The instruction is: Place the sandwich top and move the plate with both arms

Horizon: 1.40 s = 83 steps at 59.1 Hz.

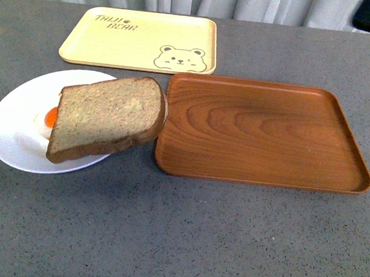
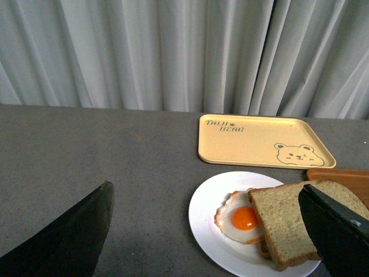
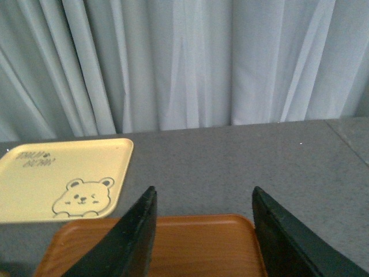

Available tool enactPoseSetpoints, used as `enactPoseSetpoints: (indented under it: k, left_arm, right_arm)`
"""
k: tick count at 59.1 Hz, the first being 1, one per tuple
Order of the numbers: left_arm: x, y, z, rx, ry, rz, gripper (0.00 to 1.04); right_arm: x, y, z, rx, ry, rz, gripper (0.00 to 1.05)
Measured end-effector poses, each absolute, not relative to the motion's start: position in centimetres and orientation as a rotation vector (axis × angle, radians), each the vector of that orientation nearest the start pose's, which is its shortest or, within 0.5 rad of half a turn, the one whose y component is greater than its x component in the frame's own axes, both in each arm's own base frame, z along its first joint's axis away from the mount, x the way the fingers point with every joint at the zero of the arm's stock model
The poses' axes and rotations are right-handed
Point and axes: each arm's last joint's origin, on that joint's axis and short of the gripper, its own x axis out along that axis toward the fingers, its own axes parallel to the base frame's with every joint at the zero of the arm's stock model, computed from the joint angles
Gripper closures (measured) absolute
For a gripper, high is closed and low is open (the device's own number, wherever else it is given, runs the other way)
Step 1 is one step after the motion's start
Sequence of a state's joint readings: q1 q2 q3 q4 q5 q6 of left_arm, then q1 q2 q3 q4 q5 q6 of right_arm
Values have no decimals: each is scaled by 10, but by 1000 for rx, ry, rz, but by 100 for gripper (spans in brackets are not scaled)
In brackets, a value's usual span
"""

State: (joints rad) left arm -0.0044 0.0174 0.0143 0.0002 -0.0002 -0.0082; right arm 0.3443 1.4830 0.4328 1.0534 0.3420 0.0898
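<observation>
The plate (image 1: 10, 139) is set at the left, and the sandwich top (image 1: 106, 118) is laid on it over the fried egg (image 1: 50, 117). It is tilted, with its right end reaching the wooden tray (image 1: 263, 132), so placing is judged done. The left gripper (image 2: 204, 193) is held wide and empty, facing the plate. The right gripper (image 3: 203, 193), open less wide and empty, faces the wooden tray. Free rim is left on the plate's left and near sides, and bare table (image 1: 176, 241) is open in front.

Plate, bread and two trays on a table (image 1: 176, 241)

The plate (image 1: 13, 138) sits at the left. The bread slice (image 1: 106, 115) lies on it over an egg (image 1: 50, 117), its right end reaching the wooden tray's (image 1: 263, 132) rim. That tray lies to the right, and the bear tray (image 1: 125, 39) lies behind both.
</observation>
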Motion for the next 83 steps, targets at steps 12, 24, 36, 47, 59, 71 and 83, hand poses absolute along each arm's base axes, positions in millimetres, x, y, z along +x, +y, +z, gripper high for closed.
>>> enactPoseSetpoints:
  k: [12,24,36,47,59,71,83]
  left_arm:
    - [98,0,167,-8,3,-4,9]
    - [98,0,167,-8,3,-5,9]
    - [98,0,167,-8,3,-5,9]
    - [98,0,167,-8,3,-4,9]
    - [98,0,167,-8,3,-4,9]
    - [98,0,167,-8,3,-4,9]
    - [98,0,167,-8,3,-4,9]
  right_arm:
    - [219,50,174,20,16,6,91]
    - [193,31,166,9,0,6,103]
    - [172,19,161,4,18,6,103]
    - [157,12,161,5,18,5,103]
    - [146,1,165,6,7,0,103]
    - [137,0,170,6,-9,2,103]
    - [128,0,173,6,-17,2,103]
